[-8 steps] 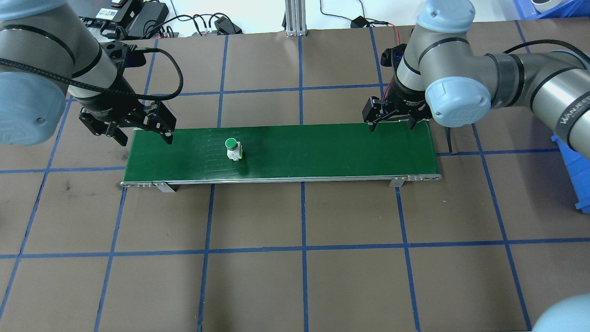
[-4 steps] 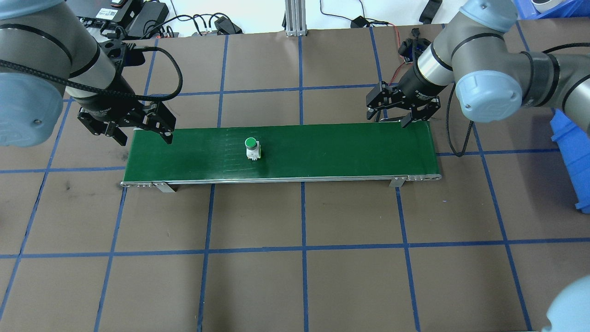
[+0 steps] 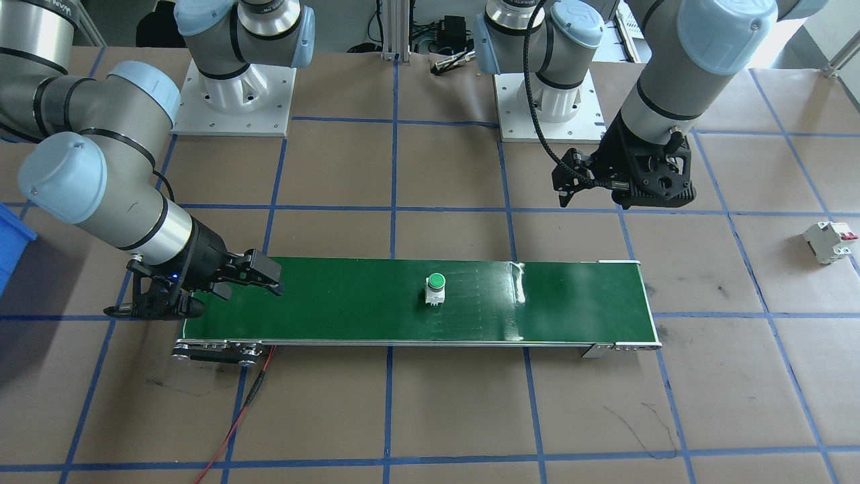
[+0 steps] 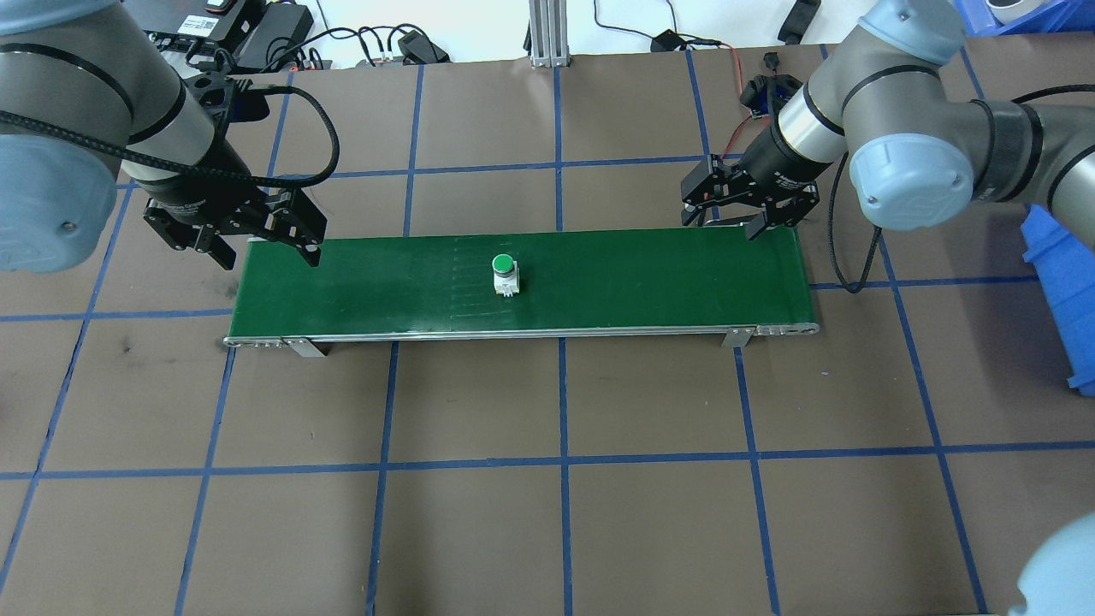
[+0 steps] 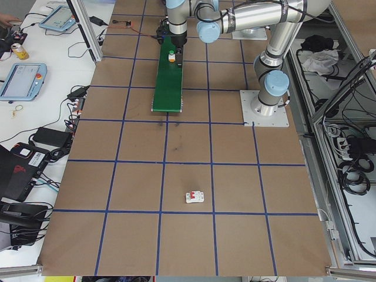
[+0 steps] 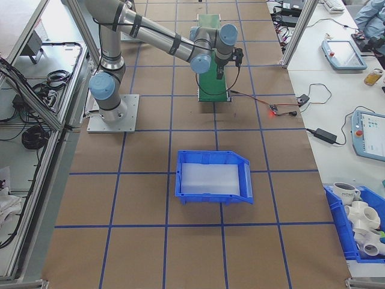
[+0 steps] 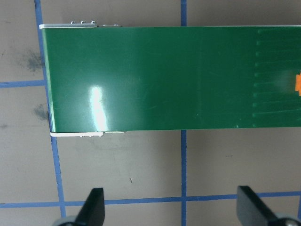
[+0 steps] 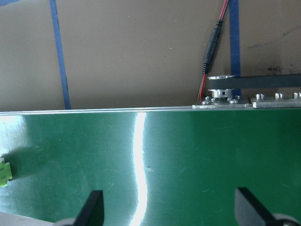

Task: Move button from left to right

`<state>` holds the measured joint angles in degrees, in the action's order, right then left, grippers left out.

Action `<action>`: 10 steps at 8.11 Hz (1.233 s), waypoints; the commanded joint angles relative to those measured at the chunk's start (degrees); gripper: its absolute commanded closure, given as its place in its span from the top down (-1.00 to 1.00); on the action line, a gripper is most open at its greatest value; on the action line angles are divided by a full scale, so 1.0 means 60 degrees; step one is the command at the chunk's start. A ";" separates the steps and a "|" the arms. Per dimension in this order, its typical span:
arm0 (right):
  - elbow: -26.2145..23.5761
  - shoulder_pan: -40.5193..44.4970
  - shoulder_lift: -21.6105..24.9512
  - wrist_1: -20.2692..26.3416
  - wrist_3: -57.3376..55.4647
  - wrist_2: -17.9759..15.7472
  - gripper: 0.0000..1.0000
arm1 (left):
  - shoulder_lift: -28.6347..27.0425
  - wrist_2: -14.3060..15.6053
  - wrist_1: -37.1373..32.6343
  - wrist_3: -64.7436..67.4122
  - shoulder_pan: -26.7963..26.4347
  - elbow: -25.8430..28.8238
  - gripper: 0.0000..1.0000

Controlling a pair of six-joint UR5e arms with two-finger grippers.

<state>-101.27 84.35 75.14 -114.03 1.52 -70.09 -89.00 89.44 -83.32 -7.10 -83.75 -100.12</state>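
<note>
Across the brown table (image 4: pixel 565 530), gridded with blue tape, largest to smallest:

Conveyor (image 4: pixel 599 282): long green belt on a metal frame, lying crosswise between the two arms.

Blue bin (image 6: pixel 213 176): open, on the table well off the belt's right end.

Left hand (image 4: pixel 267 248): black, fingers spread apart and holding nothing, poised over the belt's left end at its far corner. Its wrist view looks straight down on bare belt, both fingertips (image 7: pixel 94 207) wide of each other.

Right hand (image 4: pixel 727 224): black, fingers likewise apart and empty, tilted over the far edge of the belt near its right end.

Circuit breaker (image 3: pixel 830 242): white with a red tab, lying on the table well beyond the belt's left end.

Button (image 4: pixel 505 274): green cap up, white body, standing upright on the belt slightly left of its middle. It is well apart from both hands, touching neither, roughly midway between them.
</note>
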 commanded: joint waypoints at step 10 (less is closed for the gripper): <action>-0.0098 0.0047 0.0133 0.0151 -0.0283 -0.0037 0.95 | 0.0067 0.0035 0.0043 -0.0501 0.0101 0.0001 1.00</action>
<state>-101.77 84.43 75.57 -113.91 0.04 -70.36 -88.60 89.63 -83.03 -10.10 -83.17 -100.09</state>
